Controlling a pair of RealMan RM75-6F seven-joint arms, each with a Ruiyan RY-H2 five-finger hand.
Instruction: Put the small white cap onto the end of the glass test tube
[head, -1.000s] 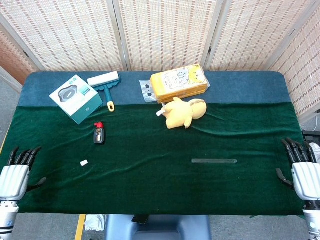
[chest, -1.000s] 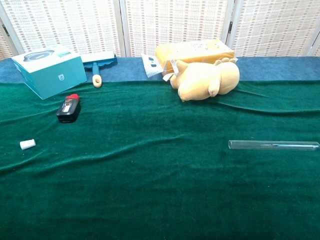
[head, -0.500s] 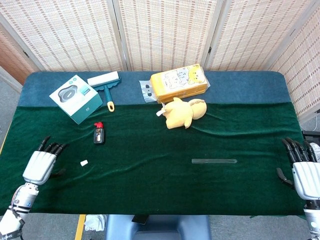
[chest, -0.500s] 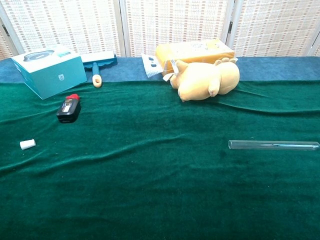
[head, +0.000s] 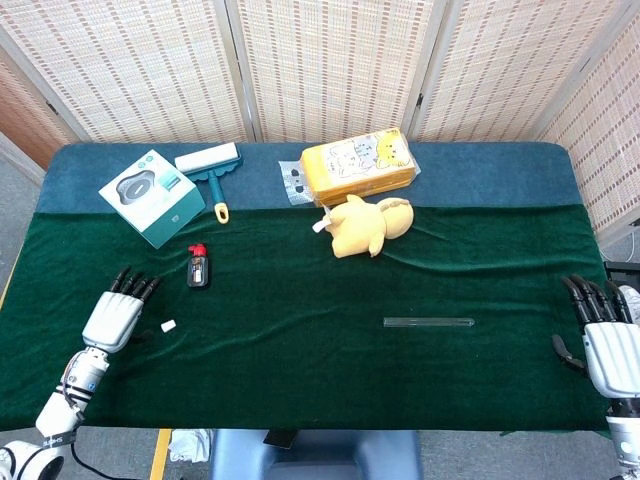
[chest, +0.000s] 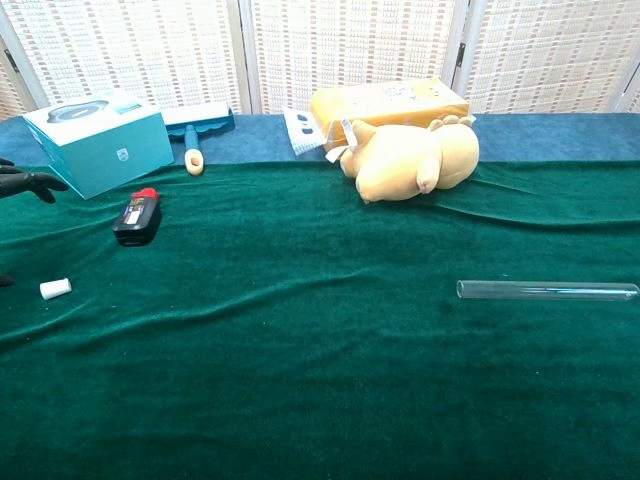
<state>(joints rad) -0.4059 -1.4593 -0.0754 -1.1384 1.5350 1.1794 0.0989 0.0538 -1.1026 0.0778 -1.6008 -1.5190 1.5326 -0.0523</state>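
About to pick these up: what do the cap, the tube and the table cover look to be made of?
Small white cap: opaque and matte, probably plastic or rubber; too small to tell.
Test tube: clear glass by its look, the cloth showing through, with a bright glint along it.
Table cover: dark green, velvet-like cloth with soft sheen and wrinkles.

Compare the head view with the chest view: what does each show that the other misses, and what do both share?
Only the head view shows the whole left hand, open beside the white cap, and the right hand at the table edge. The chest view shows the printed side of the teal box more clearly. Both show the cap, the glass test tube, the plush toy and the black bottle.
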